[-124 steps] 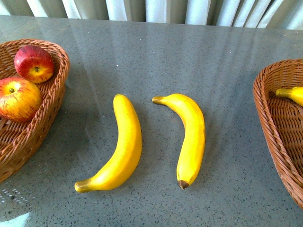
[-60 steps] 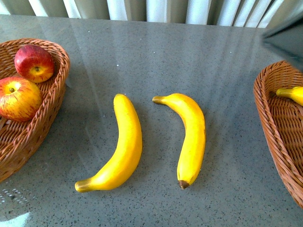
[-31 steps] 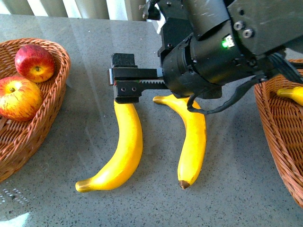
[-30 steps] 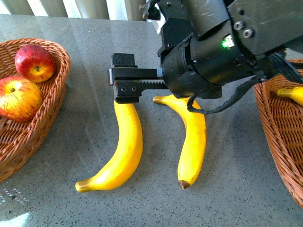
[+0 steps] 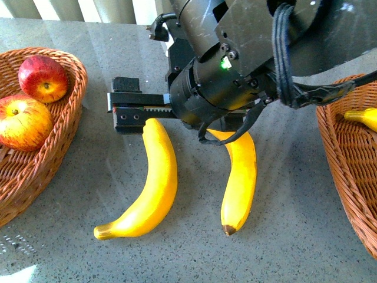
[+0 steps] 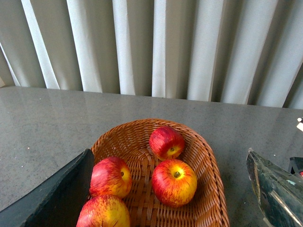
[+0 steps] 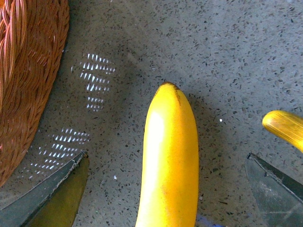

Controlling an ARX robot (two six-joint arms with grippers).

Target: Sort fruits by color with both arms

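Observation:
Two yellow bananas lie side by side on the grey table, the left banana (image 5: pixel 154 183) and the right banana (image 5: pixel 238 177). My black right arm (image 5: pixel 235 65) hangs over their far ends, with one finger (image 5: pixel 126 109) showing left of the left banana. In the right wrist view my right gripper (image 7: pixel 166 158) is open and straddles that banana's end (image 7: pixel 168 156) without touching it; the other banana's end (image 7: pixel 284 127) shows beside it. My left gripper (image 6: pixel 169 156) is open above the left basket (image 6: pixel 208 189), which holds several red apples (image 6: pixel 173 182).
The left wicker basket (image 5: pixel 68 135) with two visible apples (image 5: pixel 41 78) sits at the table's left edge. A right wicker basket (image 5: pixel 347 165) holds another banana (image 5: pixel 362 118). Curtains hang behind the table's far edge.
My right arm came in from the upper right and swung left over the bananas. In the last half second its gripper shifted further left. The fruits have not moved.

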